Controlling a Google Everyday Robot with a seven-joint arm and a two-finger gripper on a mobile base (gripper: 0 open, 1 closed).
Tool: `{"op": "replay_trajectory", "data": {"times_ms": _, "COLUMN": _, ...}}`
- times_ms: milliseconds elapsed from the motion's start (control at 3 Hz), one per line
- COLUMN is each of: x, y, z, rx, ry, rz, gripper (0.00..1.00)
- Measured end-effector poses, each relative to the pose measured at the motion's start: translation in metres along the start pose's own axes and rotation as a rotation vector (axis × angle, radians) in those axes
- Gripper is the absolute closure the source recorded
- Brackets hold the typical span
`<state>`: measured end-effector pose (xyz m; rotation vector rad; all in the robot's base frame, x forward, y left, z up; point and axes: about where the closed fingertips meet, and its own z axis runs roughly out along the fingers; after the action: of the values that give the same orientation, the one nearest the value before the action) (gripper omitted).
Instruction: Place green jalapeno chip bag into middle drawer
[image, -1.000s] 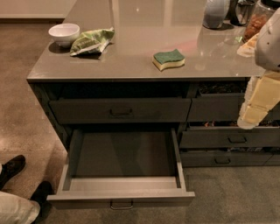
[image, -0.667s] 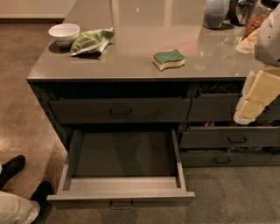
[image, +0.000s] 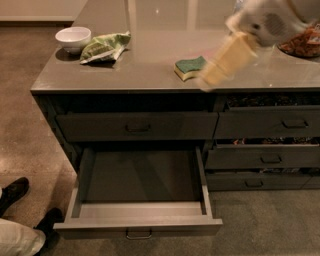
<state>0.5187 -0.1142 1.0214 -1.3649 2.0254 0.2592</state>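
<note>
The green jalapeno chip bag (image: 102, 47) lies crumpled on the grey counter at the back left, right next to a white bowl (image: 73, 37). The middle drawer (image: 145, 172) is pulled out wide below the counter, and its grey tray is bare. My gripper (image: 212, 77), cream-coloured and blurred by motion, hangs over the counter's front edge, just right of the green-and-yellow sponge (image: 189, 67). It is well to the right of the bag and holds nothing that I can see.
The top drawer (image: 137, 126) above the open one is shut. Narrower drawers (image: 265, 122) stand slightly ajar on the right. A reddish snack pile (image: 300, 45) sits at the counter's right. A person's dark shoes (image: 12, 192) and leg are on the floor at lower left.
My gripper has swung up and to the left, from beside the right drawers to over the counter by the sponge. The bag, bowl and drawer have not moved.
</note>
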Motion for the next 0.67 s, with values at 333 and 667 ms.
{"op": "replay_trajectory", "data": {"times_ms": 333, "x": -0.062, "y": -0.016, "z": 0.036, "rx": 0.015, "ry": -0.118, "rz": 0.023, "gripper": 0.0}}
{"op": "replay_trajectory", "data": {"times_ms": 667, "x": -0.108, "y": -0.037, "z": 0.076, "rx": 0.042, "ry": -0.183, "rz": 0.036, "gripper": 0.0}}
